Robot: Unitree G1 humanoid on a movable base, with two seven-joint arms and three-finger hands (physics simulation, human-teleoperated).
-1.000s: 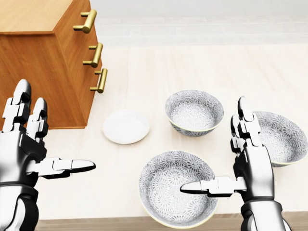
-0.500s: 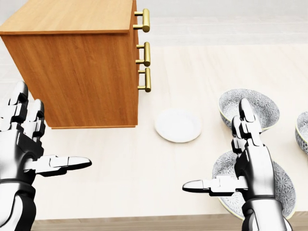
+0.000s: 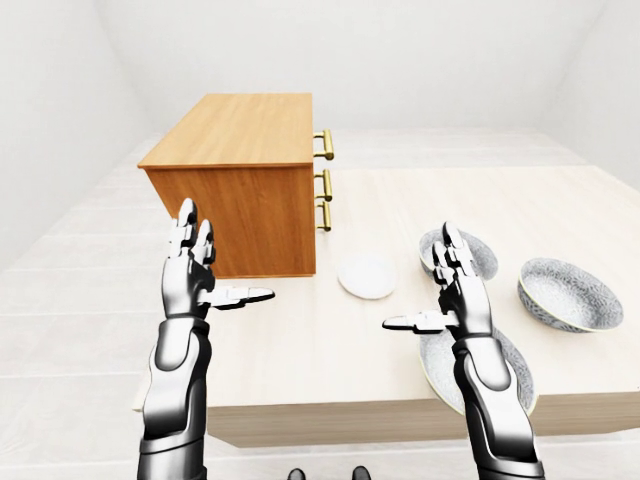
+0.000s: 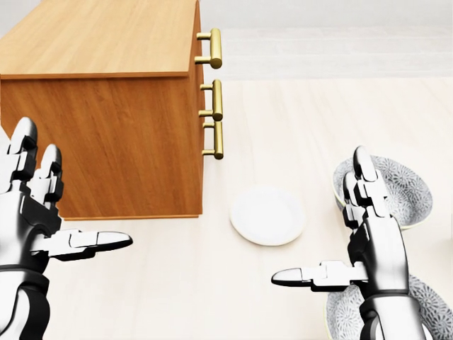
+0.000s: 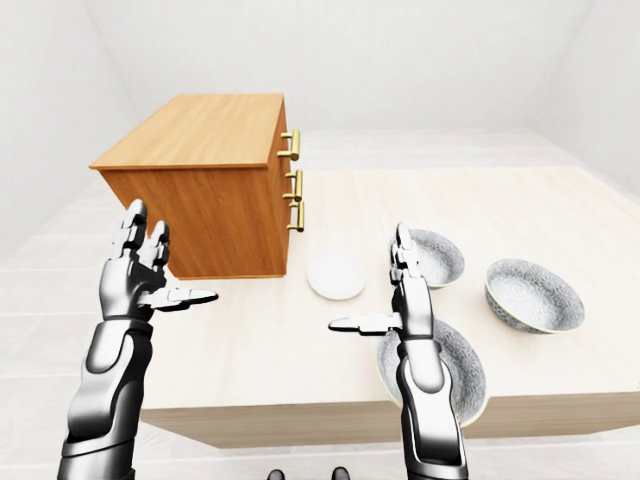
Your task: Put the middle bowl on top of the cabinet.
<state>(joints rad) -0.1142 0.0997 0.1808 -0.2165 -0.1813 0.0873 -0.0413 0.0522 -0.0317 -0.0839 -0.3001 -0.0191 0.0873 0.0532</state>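
Left-eye view, cabinet: the cabinet stood at upper left on the table, and no bowl was on its top.
Left-eye view, bowls: three patterned ones lay at right. The upper bowl sat partly behind the right hand, the outer bowl was toward the right edge, and the lower bowl lay under the right forearm. Which one counted as the middle bowl could not be told for sure.
Left-eye view, hands: the left hand and right hand were both raised, fingers up and apart, thumbs out sideways, gripping nothing.
Head view, plate: a white plate sat between cabinet and bowls, below the brass handles.
Head view, bowls: only the upper and lower bowls showed, cut off at the right and bottom right.
Right-eye view, step: approach only. The reach looked not yet begun, and every bowl rested on the table, untouched.
Right-eye view, next move: the right hand likely needed to drop to a rim and close on it. It would then lift clear of the plate and carry up-left onto the cabinet top.
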